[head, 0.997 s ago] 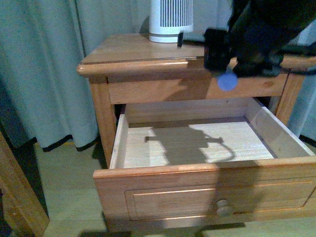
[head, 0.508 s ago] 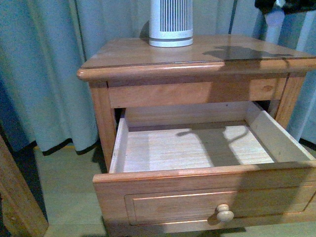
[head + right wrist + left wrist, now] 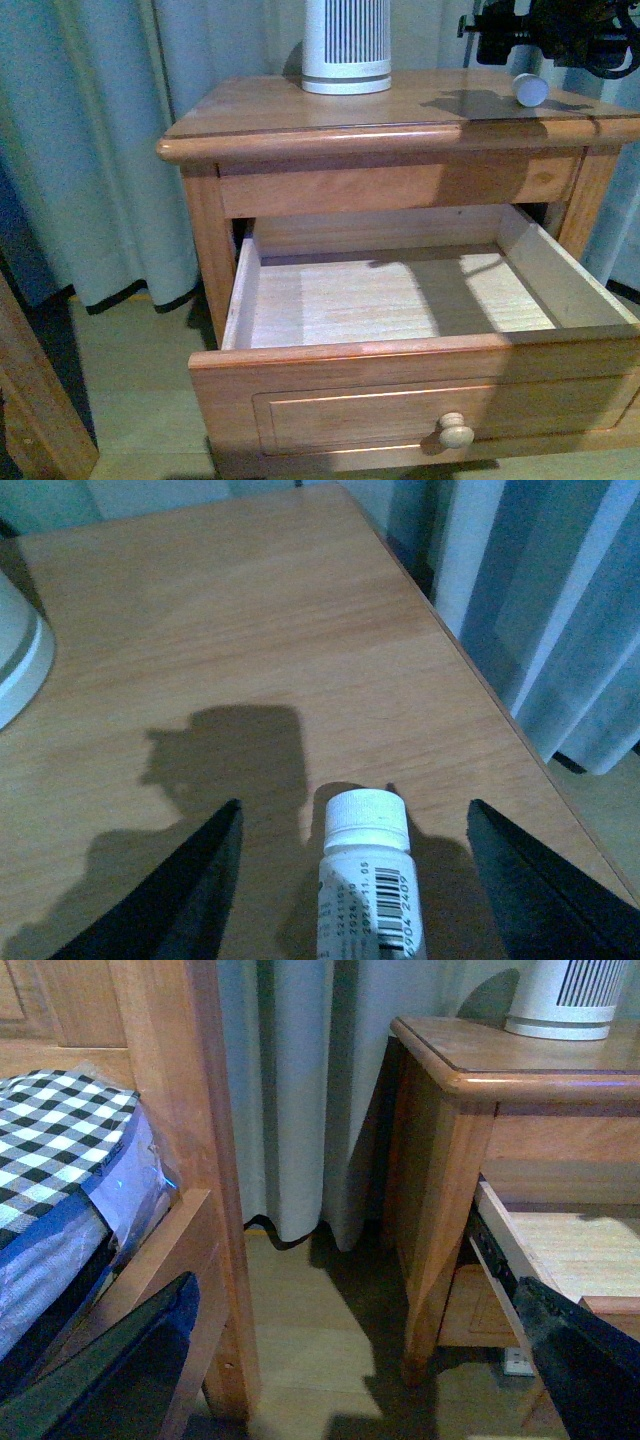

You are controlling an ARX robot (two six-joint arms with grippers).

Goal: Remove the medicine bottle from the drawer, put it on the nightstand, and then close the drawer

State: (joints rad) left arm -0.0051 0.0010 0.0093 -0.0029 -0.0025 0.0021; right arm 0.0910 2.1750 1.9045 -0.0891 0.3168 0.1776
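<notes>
The right arm reaches out over the nightstand [image 3: 300, 110] top, its gripper [image 3: 355, 805] spread wide and gripping nothing. The bottle [image 3: 368, 880] lies on the wood between the two fingers, touching neither, cap pointing away from the wrist. The drawer [image 3: 400, 400] stands open below. The left gripper [image 3: 355, 1295] hangs low beside the nightstand, also wide apart.

We see the medicine bottle [image 3: 367, 890] only down to its label; the picture's edge cuts off its base. The ribbed cylinder [image 3: 346, 45] at the desk's [image 3: 260, 105] back edge loses its top, and the drawer [image 3: 350, 410] its right end.
</notes>
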